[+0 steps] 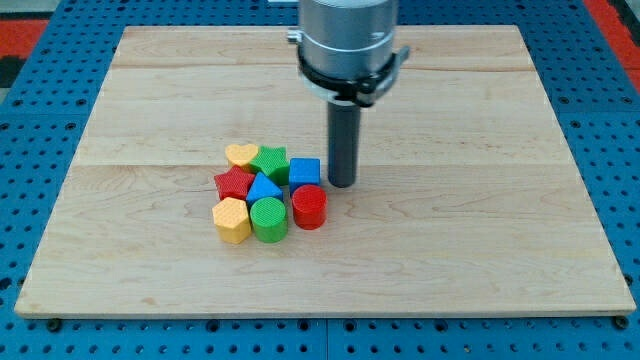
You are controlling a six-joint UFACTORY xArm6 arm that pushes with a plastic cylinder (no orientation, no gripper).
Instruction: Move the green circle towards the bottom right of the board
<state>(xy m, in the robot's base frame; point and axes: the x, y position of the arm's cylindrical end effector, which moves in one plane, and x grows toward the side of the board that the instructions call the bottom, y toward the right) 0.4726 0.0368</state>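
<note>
The blocks sit huddled left of centre on the worktop [470,250]: the green circle [269,219] is at the cluster's bottom edge, touching the yellow hexagon [231,220] on its left and the red cylinder [309,207] on its right. The end effector is a bare rod holding nothing. My tip [342,184] rests just right of the blue cube [305,172], up and to the right of the green circle.

Wooden board [480,250] on blue pegboard [620,120]; eight coloured blocks clustered left of centre, touching.
</note>
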